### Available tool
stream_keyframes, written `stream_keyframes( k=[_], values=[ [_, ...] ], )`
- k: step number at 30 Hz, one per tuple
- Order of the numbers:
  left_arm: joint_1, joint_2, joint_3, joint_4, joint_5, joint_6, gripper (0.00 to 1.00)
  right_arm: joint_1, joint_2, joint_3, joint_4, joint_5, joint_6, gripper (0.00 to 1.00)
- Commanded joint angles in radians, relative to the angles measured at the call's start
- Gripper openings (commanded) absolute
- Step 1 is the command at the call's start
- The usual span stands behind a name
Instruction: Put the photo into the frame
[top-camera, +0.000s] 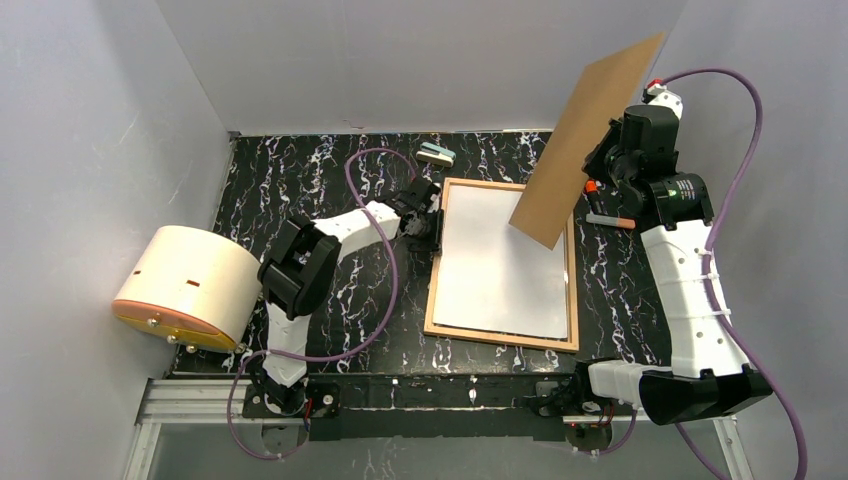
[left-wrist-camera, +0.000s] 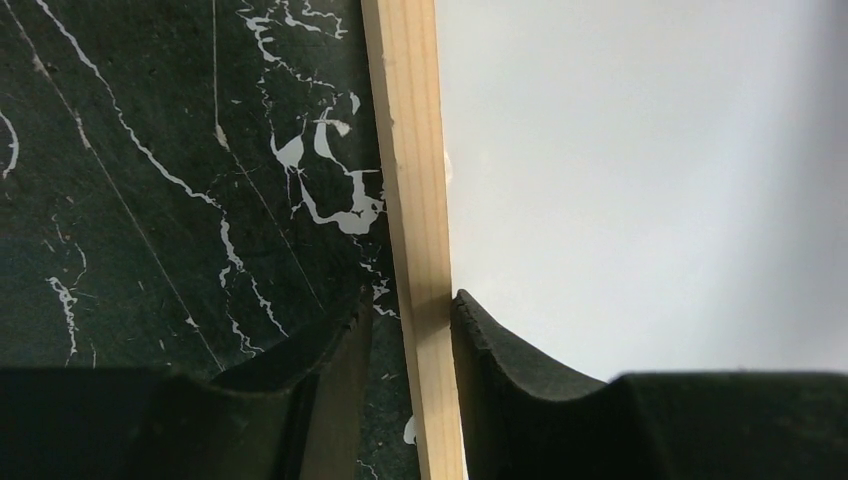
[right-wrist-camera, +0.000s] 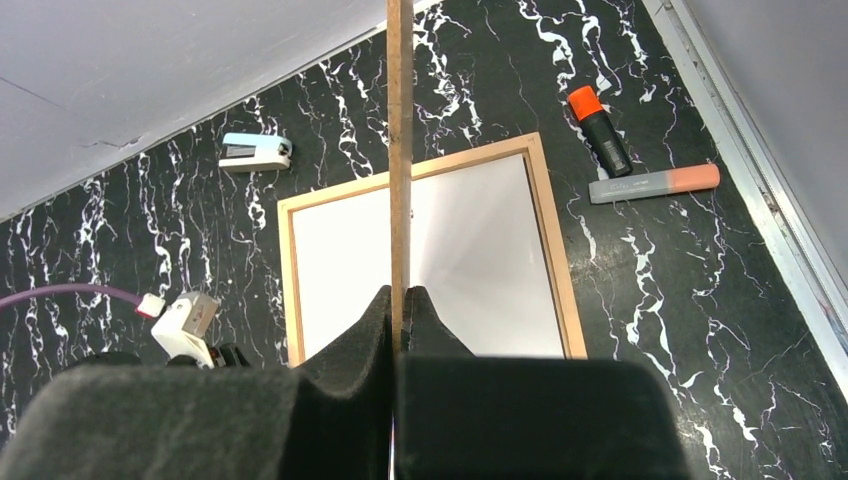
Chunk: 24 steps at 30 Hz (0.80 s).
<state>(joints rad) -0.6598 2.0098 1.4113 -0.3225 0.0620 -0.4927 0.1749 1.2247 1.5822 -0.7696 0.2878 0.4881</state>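
- The frame (top-camera: 500, 338) lies flat in the middle of the desk (top-camera: 330, 170), with the photo (top-camera: 500, 265) inside it, white back up.
- The left tool (left-wrist-camera: 409, 298) straddles the frame's left wooden strip, partly open, with one finger touching the strip's inner side.
- The right tool (right-wrist-camera: 398, 300) is clamped on a brown board (top-camera: 585, 140), held tilted above the frame's far right corner.

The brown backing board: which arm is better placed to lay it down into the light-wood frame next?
Right. The right gripper is shut on the flat brown backing board, holding it tilted above the thin light-wood rectangular frame. The left gripper is open astride the frame's left rail, carrying nothing.
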Motion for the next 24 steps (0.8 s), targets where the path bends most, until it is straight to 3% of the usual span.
stream_keyframes(
  k=[1, 24],
  values=[
    [0.034, -0.012, -0.013, -0.113, -0.123, 0.000, 0.32, 0.000, -0.017, 0.067, 0.086, -0.005, -0.009, 0.01],
    [0.206, -0.337, -0.348, -0.172, -0.136, -0.007, 0.32, 0.001, 0.068, 0.164, 0.035, -0.254, 0.008, 0.01]
  ],
)
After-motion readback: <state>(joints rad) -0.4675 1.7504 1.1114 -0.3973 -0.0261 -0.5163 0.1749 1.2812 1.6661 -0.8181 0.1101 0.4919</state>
